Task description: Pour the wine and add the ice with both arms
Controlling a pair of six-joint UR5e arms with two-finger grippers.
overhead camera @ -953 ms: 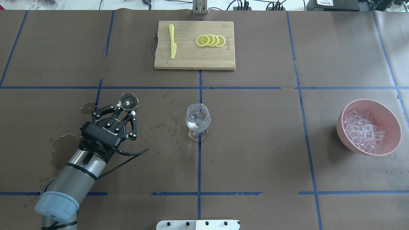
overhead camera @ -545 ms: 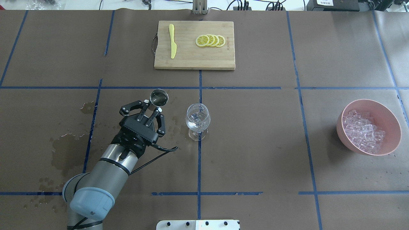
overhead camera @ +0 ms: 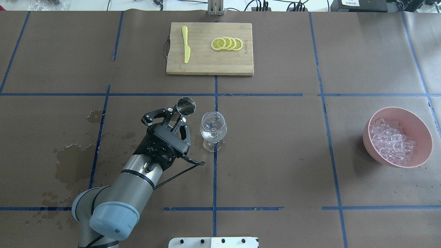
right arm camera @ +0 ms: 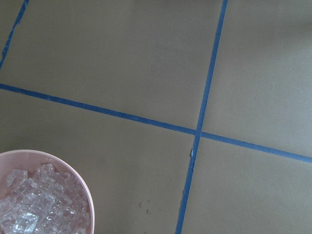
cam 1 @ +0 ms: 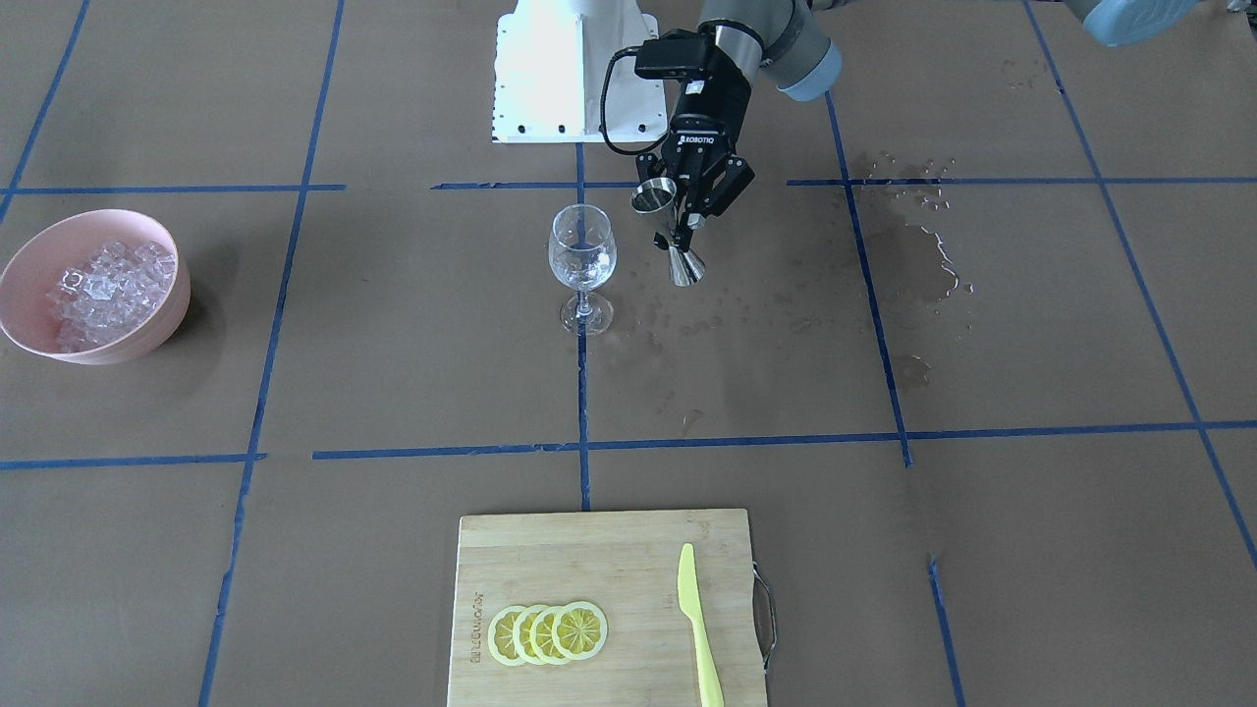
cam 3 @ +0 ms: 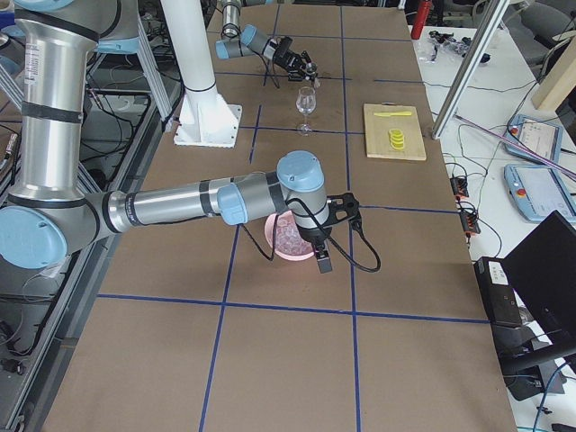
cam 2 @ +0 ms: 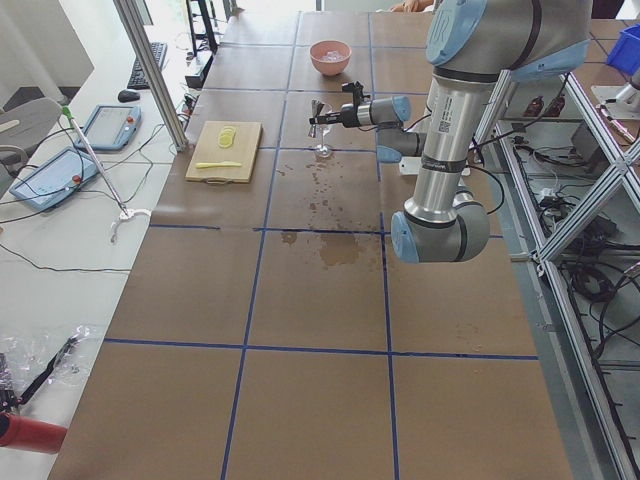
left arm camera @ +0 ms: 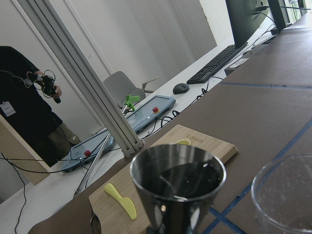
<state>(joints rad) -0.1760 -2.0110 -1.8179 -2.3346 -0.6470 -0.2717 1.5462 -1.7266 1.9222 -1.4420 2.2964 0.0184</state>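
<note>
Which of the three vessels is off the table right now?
The steel jigger, held up in the left gripper beside the wine glass. The glass and the pink ice bowl both stand on the table.

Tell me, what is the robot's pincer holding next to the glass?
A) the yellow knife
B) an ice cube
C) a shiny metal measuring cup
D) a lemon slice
C: the left pincer is closed on the shiny metal measuring cup, which it holds off the table just beside the wine glass.
</note>
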